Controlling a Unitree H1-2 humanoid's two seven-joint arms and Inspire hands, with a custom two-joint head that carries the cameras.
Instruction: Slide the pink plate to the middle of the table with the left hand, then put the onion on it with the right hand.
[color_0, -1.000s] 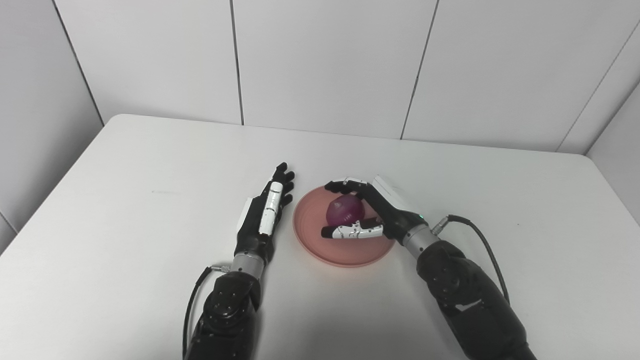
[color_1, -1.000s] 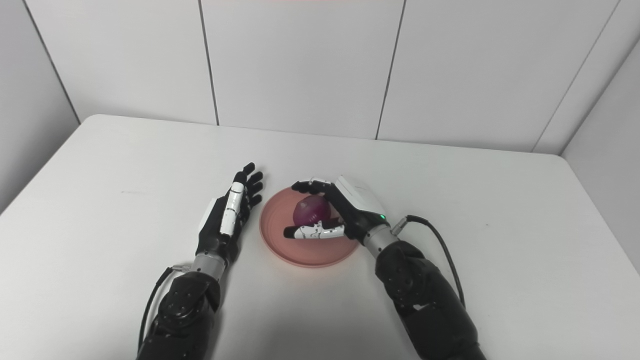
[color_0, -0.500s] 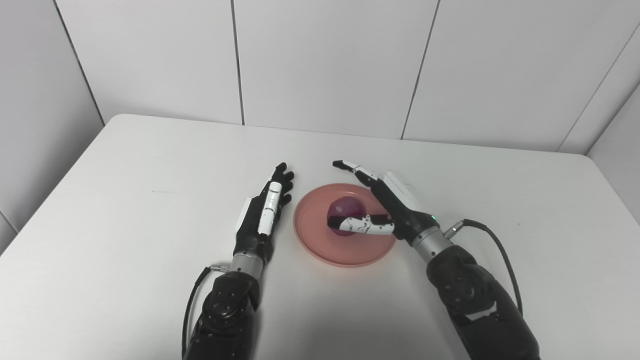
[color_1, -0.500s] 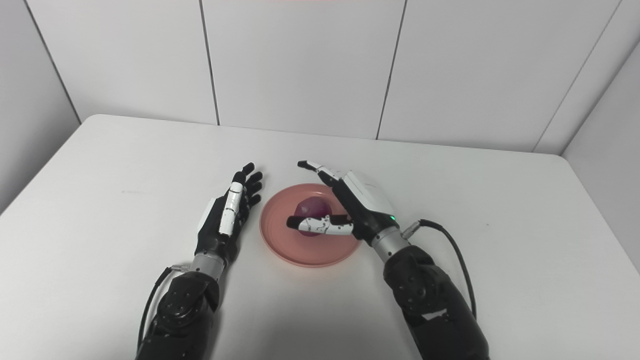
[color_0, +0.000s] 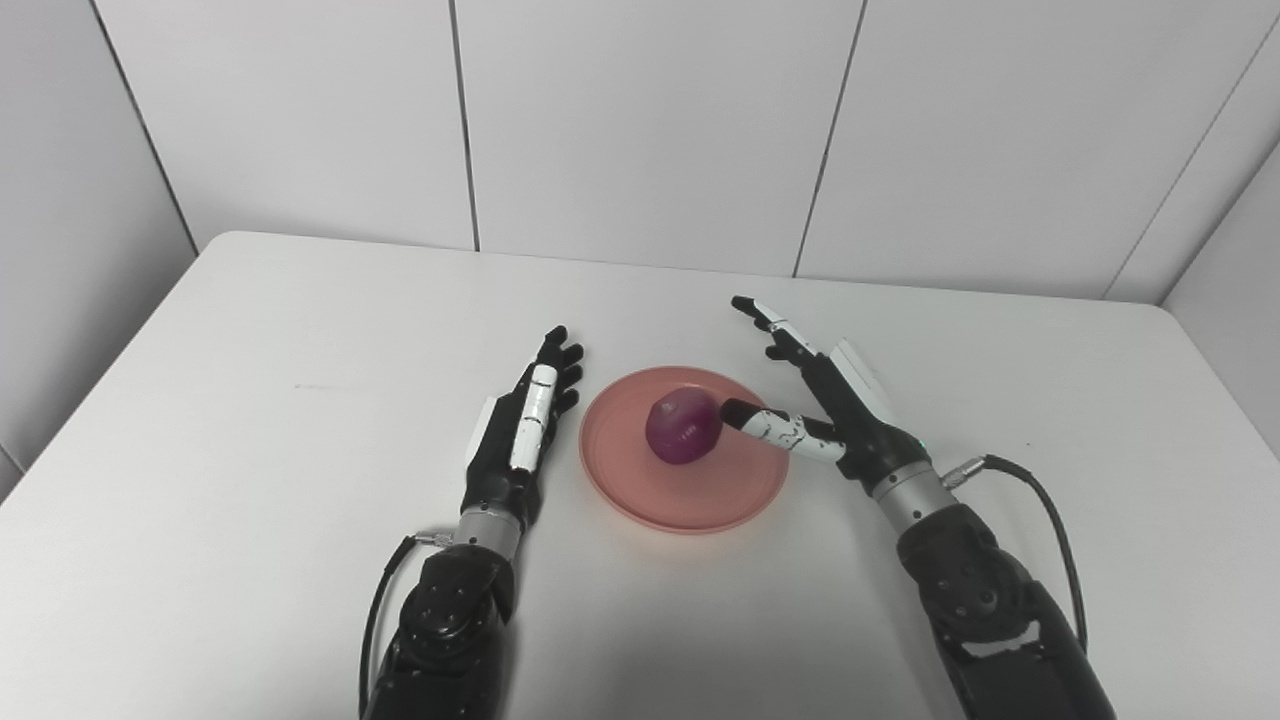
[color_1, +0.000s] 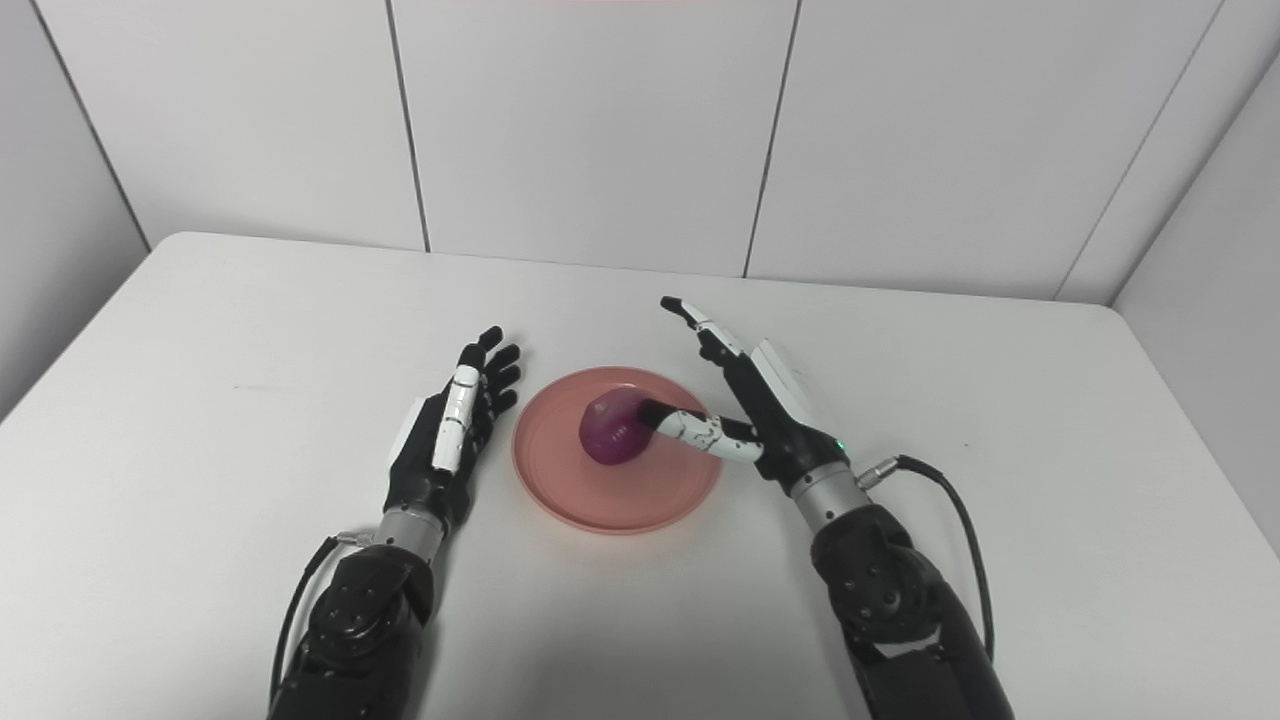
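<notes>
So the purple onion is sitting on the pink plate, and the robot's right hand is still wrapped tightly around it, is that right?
Not quite. The onion does sit on the pink plate, but the right hand is open, fingers spread; only its thumb reaches toward the onion. The left eye view shows this.

A round, shallow pink plate (color_0: 640, 490) lies flat near the middle of the white counter (color_0: 250, 400). On it, a little behind its centre, sits a glossy purple-red onion (color_0: 682, 426), roughly round; whether it rests on its side is hard to tell.
</notes>
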